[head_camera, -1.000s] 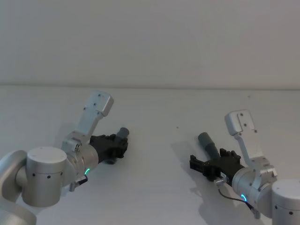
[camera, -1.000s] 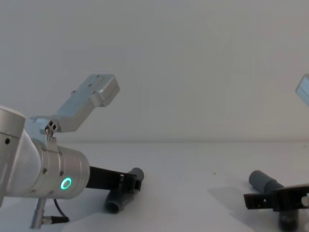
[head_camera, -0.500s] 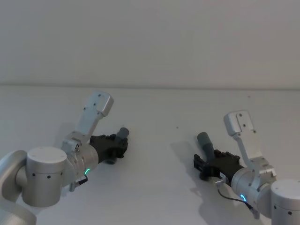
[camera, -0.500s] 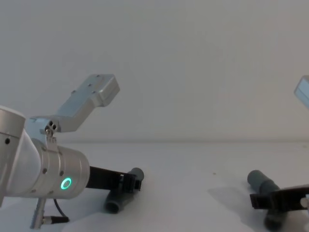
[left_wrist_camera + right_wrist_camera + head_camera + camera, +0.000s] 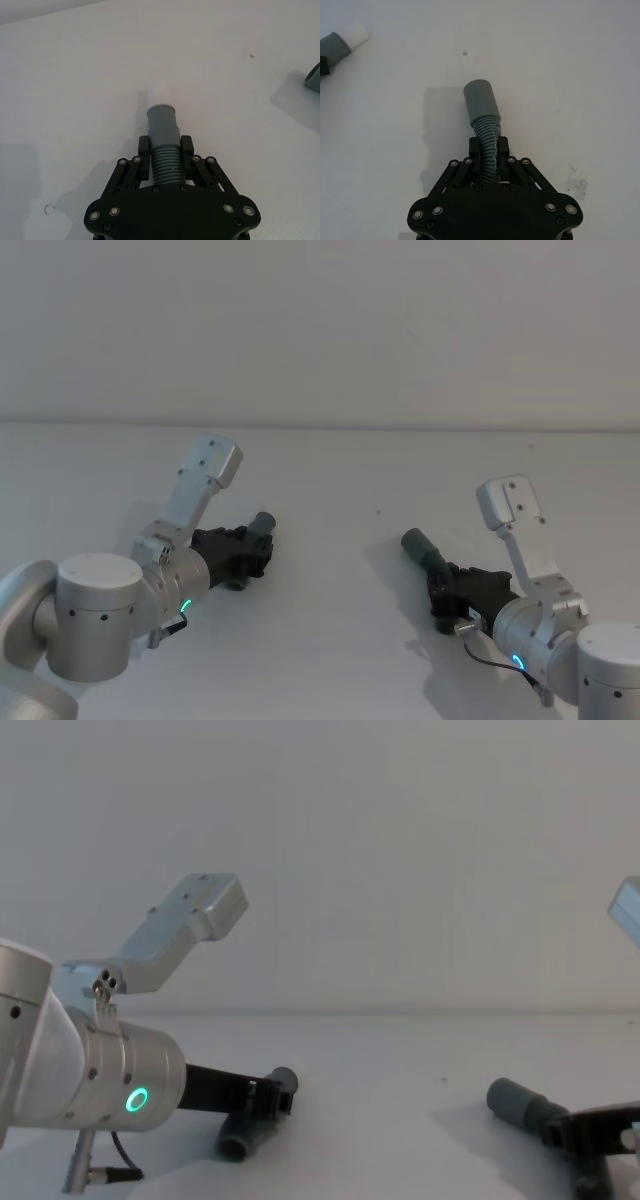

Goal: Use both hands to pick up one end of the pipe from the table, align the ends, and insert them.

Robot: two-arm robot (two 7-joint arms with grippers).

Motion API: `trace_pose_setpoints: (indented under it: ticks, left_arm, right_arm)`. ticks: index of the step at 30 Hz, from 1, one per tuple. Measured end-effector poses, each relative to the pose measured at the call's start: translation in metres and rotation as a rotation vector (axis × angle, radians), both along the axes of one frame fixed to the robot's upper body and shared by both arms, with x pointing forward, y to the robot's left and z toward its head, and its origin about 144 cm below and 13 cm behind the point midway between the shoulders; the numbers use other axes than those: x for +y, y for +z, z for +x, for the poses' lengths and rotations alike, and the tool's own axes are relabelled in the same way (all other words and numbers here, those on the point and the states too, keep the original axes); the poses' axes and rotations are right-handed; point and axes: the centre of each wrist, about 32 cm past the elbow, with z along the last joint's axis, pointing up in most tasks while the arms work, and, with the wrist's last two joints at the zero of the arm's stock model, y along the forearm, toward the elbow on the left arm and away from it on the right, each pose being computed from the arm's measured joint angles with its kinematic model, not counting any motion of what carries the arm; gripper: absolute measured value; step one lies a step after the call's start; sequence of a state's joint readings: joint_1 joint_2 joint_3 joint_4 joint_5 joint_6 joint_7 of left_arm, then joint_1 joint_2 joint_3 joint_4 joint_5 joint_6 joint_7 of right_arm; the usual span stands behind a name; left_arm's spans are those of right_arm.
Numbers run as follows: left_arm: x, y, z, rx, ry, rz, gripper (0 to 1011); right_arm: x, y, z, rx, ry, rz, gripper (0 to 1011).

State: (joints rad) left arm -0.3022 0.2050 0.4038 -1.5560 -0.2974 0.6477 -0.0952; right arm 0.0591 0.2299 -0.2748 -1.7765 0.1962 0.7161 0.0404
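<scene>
The pipe is in two ribbed dark-grey pieces on the white table [image 5: 330, 470]. My left gripper [image 5: 165, 150] is shut on the ribbed hose of the left piece [image 5: 258, 530], just behind its smooth grey cuff [image 5: 162, 120]. In the chest view the left gripper [image 5: 265, 1098] sits low at the table, with this piece's near end [image 5: 237, 1145] below it. My right gripper [image 5: 489, 147] is shut on the ribbed hose of the right piece, whose cuff [image 5: 481, 102] juts out in front. That cuff [image 5: 418, 543] points left. The left piece's white spigot [image 5: 357, 34] shows in the right wrist view.
A broad bare stretch of table [image 5: 340, 560] separates the two pieces. A plain pale wall [image 5: 320, 330] rises behind the table's far edge. A small dark speck [image 5: 378, 510] and a grey smudge [image 5: 579, 184] mark the surface.
My right gripper's fingers have gone from wide open to shut on the right piece's hose, and its cuff has swung to the left. The left arm and its piece have stayed still.
</scene>
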Motion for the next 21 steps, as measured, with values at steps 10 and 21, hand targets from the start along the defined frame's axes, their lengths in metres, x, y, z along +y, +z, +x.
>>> trace_pose_setpoints:
  ticks: [10,21]
  left_arm:
    - [0.0,0.0,0.0,0.0,0.0,0.0,349]
    - [0.0,0.0,0.0,0.0,0.0,0.0,349]
  right_arm:
    - [0.0,-0.0001,0.0,0.0,0.0,-0.001,125]
    - [0.0,-0.0001,0.0,0.0,0.0,-0.001,125]
